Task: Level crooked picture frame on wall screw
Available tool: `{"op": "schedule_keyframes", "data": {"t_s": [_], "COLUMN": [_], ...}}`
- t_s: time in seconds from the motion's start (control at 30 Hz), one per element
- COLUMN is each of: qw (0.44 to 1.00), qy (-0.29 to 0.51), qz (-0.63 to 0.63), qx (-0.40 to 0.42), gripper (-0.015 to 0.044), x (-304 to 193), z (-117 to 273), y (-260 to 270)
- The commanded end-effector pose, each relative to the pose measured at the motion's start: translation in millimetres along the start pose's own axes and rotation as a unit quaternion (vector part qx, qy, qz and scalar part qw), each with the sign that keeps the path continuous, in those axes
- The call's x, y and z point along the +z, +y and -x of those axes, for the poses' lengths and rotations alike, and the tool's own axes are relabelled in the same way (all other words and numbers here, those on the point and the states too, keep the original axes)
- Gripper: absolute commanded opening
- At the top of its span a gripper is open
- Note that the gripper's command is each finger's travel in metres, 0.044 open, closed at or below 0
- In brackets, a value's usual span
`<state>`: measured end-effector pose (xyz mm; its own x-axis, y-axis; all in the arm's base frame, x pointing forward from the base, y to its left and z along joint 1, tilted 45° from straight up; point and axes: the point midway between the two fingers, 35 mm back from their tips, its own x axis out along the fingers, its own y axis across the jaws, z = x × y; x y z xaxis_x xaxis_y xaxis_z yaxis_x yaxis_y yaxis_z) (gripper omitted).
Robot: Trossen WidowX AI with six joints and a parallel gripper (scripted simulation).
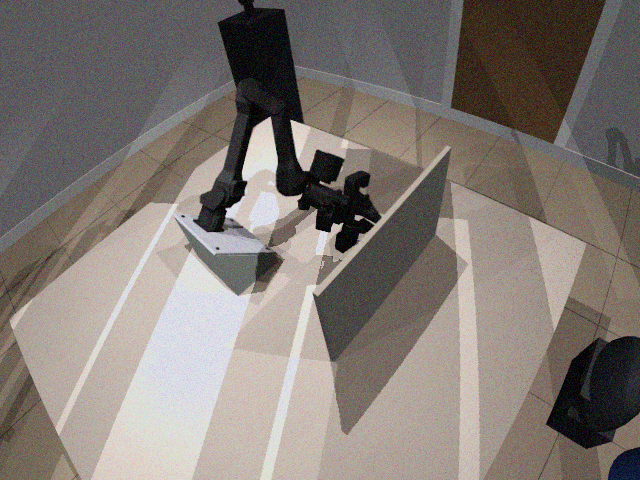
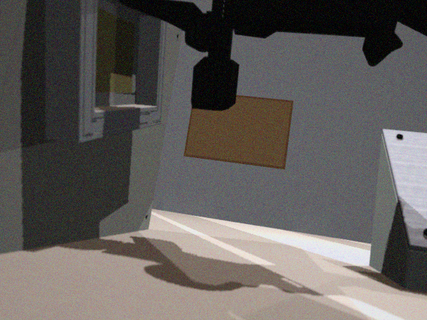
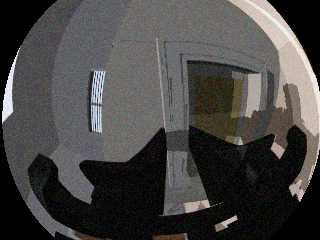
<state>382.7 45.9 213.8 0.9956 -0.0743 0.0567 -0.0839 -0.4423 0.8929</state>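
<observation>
The picture frame (image 2: pixel 87 86) (image 3: pixel 175 100) is on the upright panel (image 1: pixel 382 258) (image 2: pixel 146 165) (image 3: pixel 137 100), bare panel showing between its side and the panel's edge. The gripper (image 1: pixel 374 221) (image 2: pixel 125 1) (image 3: pixel 175 131) is clear of the frame's border. Open room separates the panel from the arm's pedestal (image 1: pixel 240 245) (image 2: pixel 408 165).

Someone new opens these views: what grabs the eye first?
The bright bands of sunlight across the pale table top, and the upright grey panel casting a dark shadow beside it. Then the black arm, bent high above its grey wedge-shaped base, its gripper end at the panel. In the exterior view, a plain brown rectangle on the far wall.
</observation>
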Motion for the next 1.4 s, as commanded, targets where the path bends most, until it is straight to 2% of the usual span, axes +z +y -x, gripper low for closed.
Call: {"op": "schedule_keyframes", "data": {"t_s": [0.0,1.13,1.37], "qw": [1.000,1.000,0.999], "qy": [-0.001,0.001,0.001], "qz": [-0.003,-0.003,-0.039], "qx": [0.003,-0.001,0.000], "gripper": [0.0000,0.0000,0.0000], "x": [0.8,0.1,0.2], "z": [-0.2,-0.2,-0.3], "y": [0.8,-5.7,-5.8]}}
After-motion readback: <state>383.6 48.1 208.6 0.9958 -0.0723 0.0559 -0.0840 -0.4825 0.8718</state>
